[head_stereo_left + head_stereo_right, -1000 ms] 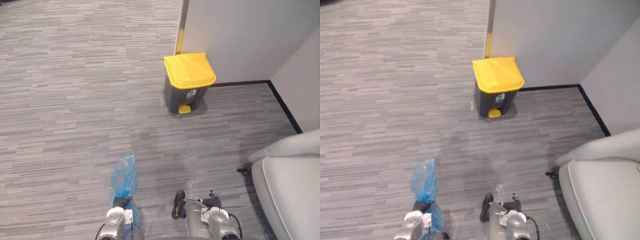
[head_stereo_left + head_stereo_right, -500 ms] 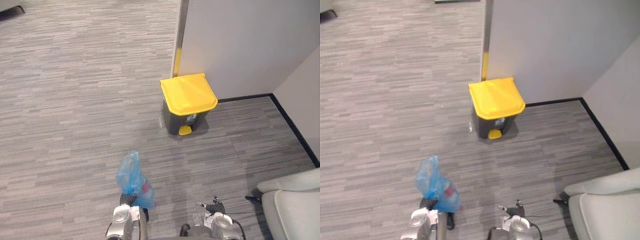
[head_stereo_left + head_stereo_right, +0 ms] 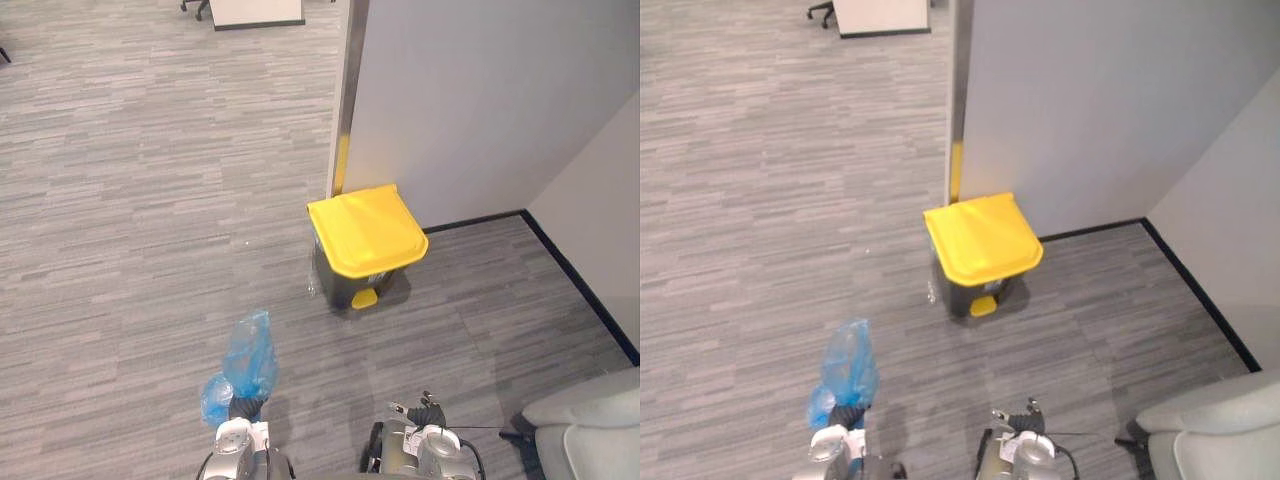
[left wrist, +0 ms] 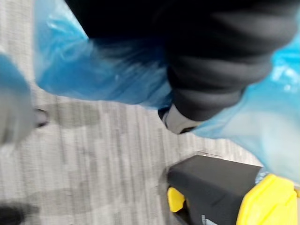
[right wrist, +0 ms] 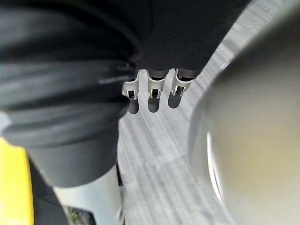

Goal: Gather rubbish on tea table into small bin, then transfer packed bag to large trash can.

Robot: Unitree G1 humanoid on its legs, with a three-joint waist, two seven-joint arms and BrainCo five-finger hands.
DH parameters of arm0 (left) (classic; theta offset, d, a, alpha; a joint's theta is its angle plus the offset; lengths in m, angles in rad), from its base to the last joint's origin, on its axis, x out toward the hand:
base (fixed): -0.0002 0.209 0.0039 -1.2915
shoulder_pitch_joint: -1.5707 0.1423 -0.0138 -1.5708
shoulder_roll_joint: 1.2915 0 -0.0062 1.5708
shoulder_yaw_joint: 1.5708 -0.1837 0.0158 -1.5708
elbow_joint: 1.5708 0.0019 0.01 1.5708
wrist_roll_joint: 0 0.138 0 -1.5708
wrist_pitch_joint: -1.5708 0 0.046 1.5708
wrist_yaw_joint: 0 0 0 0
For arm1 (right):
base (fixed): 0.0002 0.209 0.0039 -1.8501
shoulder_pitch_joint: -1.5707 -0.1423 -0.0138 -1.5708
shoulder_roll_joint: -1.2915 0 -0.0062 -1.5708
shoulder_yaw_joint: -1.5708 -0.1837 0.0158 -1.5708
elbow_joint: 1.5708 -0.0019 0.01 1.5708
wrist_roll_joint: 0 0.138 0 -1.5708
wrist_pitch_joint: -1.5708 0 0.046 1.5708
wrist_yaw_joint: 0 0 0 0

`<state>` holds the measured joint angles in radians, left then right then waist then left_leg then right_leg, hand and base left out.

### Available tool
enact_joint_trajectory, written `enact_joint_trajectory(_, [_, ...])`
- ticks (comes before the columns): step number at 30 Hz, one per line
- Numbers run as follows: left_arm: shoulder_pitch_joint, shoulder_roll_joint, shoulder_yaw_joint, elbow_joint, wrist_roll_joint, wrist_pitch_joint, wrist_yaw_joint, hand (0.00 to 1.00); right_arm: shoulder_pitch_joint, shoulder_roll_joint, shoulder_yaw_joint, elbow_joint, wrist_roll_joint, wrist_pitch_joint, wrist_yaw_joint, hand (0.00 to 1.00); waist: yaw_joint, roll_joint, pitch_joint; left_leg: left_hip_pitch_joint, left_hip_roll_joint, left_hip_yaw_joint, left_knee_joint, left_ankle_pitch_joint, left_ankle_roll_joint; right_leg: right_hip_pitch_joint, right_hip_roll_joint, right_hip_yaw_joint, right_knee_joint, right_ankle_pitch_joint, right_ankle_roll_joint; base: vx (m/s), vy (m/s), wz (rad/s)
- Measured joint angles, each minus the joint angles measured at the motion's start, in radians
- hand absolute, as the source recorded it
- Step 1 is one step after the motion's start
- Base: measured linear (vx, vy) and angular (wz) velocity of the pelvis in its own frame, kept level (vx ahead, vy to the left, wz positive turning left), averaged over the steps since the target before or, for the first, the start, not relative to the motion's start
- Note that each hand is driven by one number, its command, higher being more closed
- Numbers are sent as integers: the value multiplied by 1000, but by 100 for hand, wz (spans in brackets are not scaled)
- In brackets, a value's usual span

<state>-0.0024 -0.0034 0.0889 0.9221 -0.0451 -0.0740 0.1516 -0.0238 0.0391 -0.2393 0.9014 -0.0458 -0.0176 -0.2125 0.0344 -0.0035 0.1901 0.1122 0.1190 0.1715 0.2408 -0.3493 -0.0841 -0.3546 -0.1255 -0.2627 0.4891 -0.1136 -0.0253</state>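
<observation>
A blue plastic rubbish bag (image 3: 250,360) stands up from my left hand (image 3: 244,407), whose fingers are shut round its gathered neck; a bulge of the bag hangs to the hand's left. The left wrist view has the blue film (image 4: 98,75) wrapped round the dark hand cover. The large trash can (image 3: 366,233), dark grey with a shut yellow lid and a yellow pedal, stands on the carpet ahead and slightly right, against the wall's corner. My right hand (image 3: 427,411) hangs low at the right, holding nothing, its fingers (image 5: 150,86) curled in.
A grey partition wall (image 3: 480,100) with a yellow-striped post rises behind the can. A light sofa (image 3: 590,435) sits at the lower right. A desk (image 3: 255,10) stands far back. Grey carpet lies between me and the can.
The whole view has shifted as the camera moved; the can now sits lower in it and the sofa has slid towards the corner. The bag has swung from the hand's right side to its left.
</observation>
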Motion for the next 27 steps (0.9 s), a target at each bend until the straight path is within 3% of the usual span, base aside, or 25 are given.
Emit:
enact_joint_trajectory(1, [-1,-2,0,2,0,0,-3,100,-12,-5,-8,13,-4,0,0,0,7,7,1,3,-2,-30,-20,25,16,-1,2,2,7,-6,-4,390,-180,34])
enact_joint_trajectory(2, [-4,-7,2,3,1,-1,-2,100,-20,-11,-38,20,-16,1,-2,0,0,7,7,15,-10,-78,-35,81,0,0,-10,12,51,-45,-8,356,-200,34])
enact_joint_trajectory(4, [-2,-18,4,2,2,-3,-1,100,-10,-16,-56,33,-24,9,-2,0,-1,17,4,40,-1,-100,-28,110,-11,36,-11,-11,69,-87,-16,397,-202,41])
enact_joint_trajectory(7, [-20,-47,10,-1,3,-2,-4,100,8,-15,-45,29,-27,10,0,0,-6,22,7,-51,48,-102,254,151,-56,167,17,-65,-26,-108,-14,319,-125,35])
enact_joint_trajectory(8, [-21,-47,3,-8,3,-2,-12,100,16,-12,-21,23,-25,11,0,0,-4,21,7,-133,69,-93,451,230,-58,233,28,-66,-91,-108,-14,278,-19,-6])
enact_joint_trajectory(9, [-17,-47,7,-11,3,-2,-21,100,17,-7,-7,17,-23,9,0,0,1,21,7,-193,101,-64,584,211,-36,282,34,-58,-143,-107,-14,261,16,-20])
enact_joint_trajectory(10, [-14,-48,10,-16,2,-2,-22,100,16,-4,-6,17,-21,9,0,0,1,22,7,-220,114,-37,611,169,-27,301,35,-55,-158,-107,-14,269,78,-29])
enact_joint_trajectory(11, [-7,-48,10,-32,2,-2,-24,100,15,3,-7,16,-19,9,-1,0,1,19,7,-258,132,18,601,112,-21,326,31,-46,-173,-106,-13,167,57,-21])
enact_joint_trajectory(13, [-4,-48,10,-51,3,-2,-25,100,14,7,-11,15,-17,10,-3,0,5,15,10,-295,130,67,478,81,-5,352,18,-35,-180,-102,-6,204,153,-19])
enact_joint_trajectory(14, [-5,-48,8,-50,3,-2,-25,100,15,6,-15,13,-13,10,-3,0,6,20,6,-316,119,86,318,111,12,359,6,-32,-173,-100,14,284,295,-18])
enact_joint_trajectory(15, [-3,-52,1,-48,3,-2,-25,100,21,-4,-17,10,-11,9,-3,0,7,39,-6,-320,110,80,180,210,10,356,18,-24,-165,-112,59,239,273,-15])
enact_joint_trajectory(16, [-4,-36,0,-42,3,0,-23,100,22,9,-26,16,-9,12,-2,0,12,10,-7,-304,73,83,159,199,3,354,-6,17,-181,-131,90,144,173,-6])
enact_joint_trajectory(19, [-3,-19,-4,-44,3,0,-22,100,38,25,-38,18,6,11,-2,0,11,-21,-24,-278,14,89,93,211,20,380,-33,68,-254,-118,106,129,137,11])
enact_joint_trajectory(22, [7,1,-15,-25,5,0,-21,100,35,26,-45,20,6,11,-1,0,14,-21,-30,-224,-12,106,45,216,26,427,-43,112,-310,-89,121,99,74,-10])
enact_joint_trajectory(27, [20,31,-31,12,6,0,-21,100,25,13,-52,83,4,11,-2,0,13,-17,-37,-158,-18,126,-106,292,11,422,-17,157,-363,-39,116,4,-27,-24])
